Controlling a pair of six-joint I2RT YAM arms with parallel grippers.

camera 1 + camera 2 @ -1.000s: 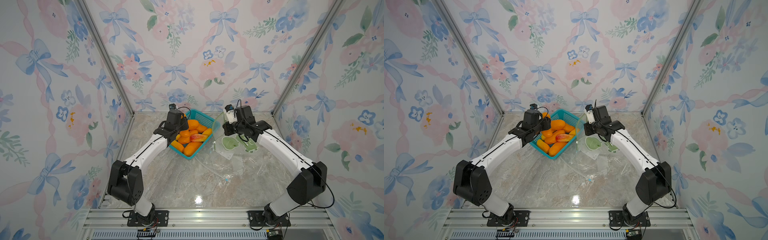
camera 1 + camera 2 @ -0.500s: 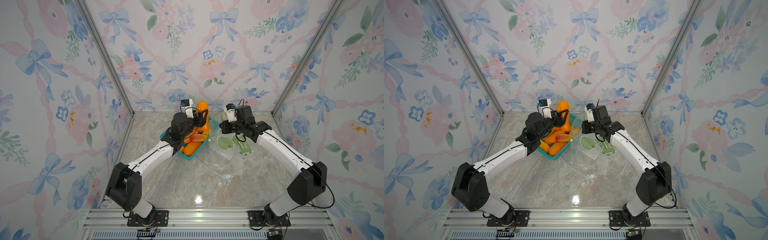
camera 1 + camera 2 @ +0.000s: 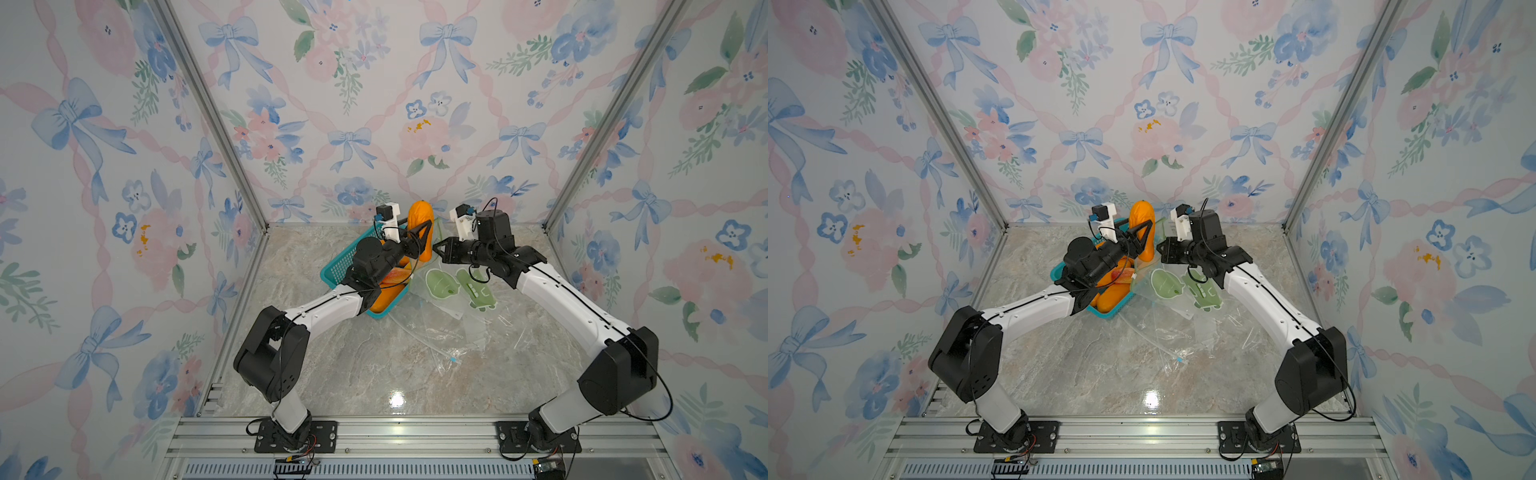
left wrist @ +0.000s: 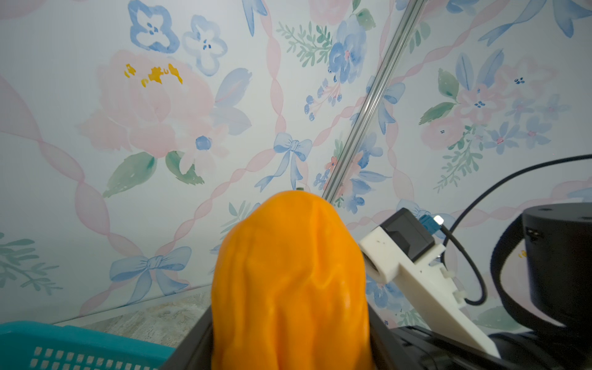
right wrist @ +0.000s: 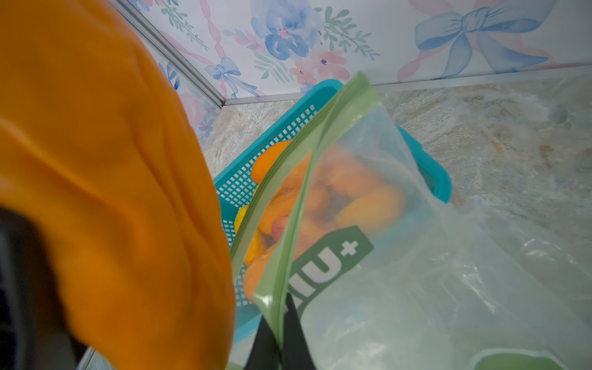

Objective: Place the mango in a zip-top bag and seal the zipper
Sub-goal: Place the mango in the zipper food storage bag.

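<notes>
Orange mango (image 3: pixel 420 218) upright, clasped by left gripper (image 3: pixel 422 236); right gripper (image 3: pixel 438 250) tight on bag (image 5: pixel 432 288).

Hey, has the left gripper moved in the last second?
Yes. The left gripper has lifted out of the teal basket holding a mango, which now overlaps the back wall, nearer the right gripper.
</notes>
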